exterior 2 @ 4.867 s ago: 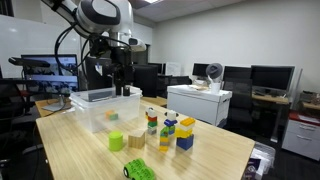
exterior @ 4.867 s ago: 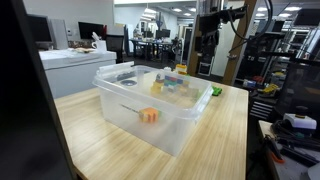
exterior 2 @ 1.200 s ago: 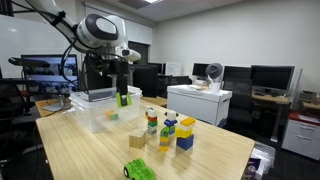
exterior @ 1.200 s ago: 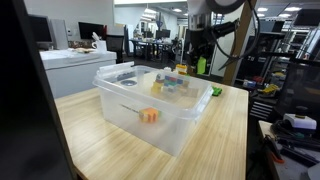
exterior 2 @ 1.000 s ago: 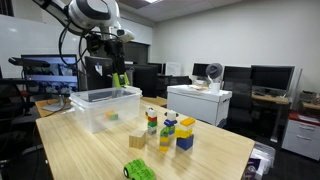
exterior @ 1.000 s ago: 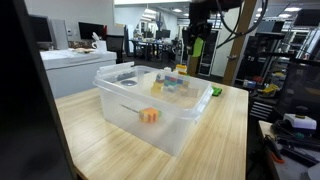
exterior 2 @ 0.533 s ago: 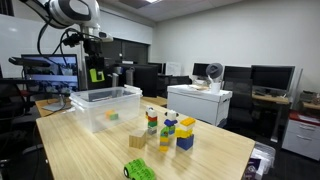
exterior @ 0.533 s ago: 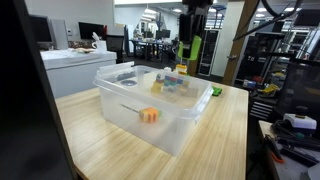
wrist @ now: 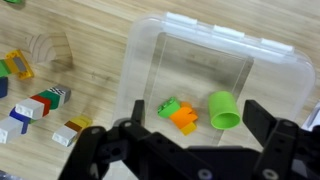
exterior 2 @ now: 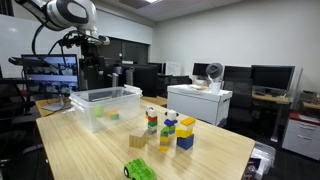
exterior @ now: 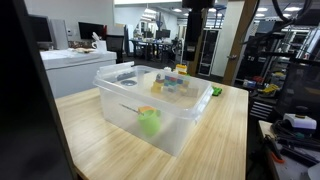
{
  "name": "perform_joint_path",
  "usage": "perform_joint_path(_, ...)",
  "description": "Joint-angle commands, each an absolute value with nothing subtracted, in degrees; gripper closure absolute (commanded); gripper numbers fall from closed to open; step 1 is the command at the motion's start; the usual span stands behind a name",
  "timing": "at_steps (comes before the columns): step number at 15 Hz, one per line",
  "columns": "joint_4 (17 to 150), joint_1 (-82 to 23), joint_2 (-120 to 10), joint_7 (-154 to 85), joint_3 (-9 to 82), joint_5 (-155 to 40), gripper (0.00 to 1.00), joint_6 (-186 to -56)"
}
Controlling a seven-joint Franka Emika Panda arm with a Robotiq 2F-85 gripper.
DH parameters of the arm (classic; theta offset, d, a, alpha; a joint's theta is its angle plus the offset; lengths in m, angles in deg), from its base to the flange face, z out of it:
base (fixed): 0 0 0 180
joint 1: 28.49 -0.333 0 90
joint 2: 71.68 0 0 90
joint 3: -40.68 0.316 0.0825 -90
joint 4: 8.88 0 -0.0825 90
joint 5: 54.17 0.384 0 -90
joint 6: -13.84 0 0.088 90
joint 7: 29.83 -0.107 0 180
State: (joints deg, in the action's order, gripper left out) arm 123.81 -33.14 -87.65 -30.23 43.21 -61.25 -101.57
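My gripper (wrist: 195,128) hangs open high above a clear plastic bin (wrist: 146,60), its dark fingers (wrist: 265,118) spread wide with nothing between them. On the bin's floor stands a green cup (wrist: 224,110), next to an orange block (wrist: 184,120) and a small green block (wrist: 167,107). In both exterior views the cup (exterior: 149,122) (exterior 2: 112,114) shows through the wall of the bin (exterior: 185,128) (exterior 2: 88,121). The arm (exterior 2: 70,13) reaches over the bin from above.
Beside the bin stand several stacked coloured blocks (exterior 2: 168,130) (wrist: 45,102), a wooden arch block (wrist: 50,50) and a green toy (exterior 2: 139,170) near the table's edge. A small green piece (exterior: 216,91) lies past the bin. Office desks and monitors surround the table.
The gripper carried the green cup over the bin, opened, and the cup has dropped into the bin beside the blocks. The arm has risen.
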Motion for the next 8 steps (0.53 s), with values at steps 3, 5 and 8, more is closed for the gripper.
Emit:
perform_joint_path(3, 122.18, -28.50, -86.88, -29.14, 39.85, -63.66, 0.00, -101.87)
perform_joint_path(5, 121.28, -25.61, -85.88, -30.05, 37.65, -65.31, 0.00, -101.71)
perform_joint_path(8, 120.88, -21.97, -83.74, -29.42, 34.44, -67.74, 0.00, -100.77)
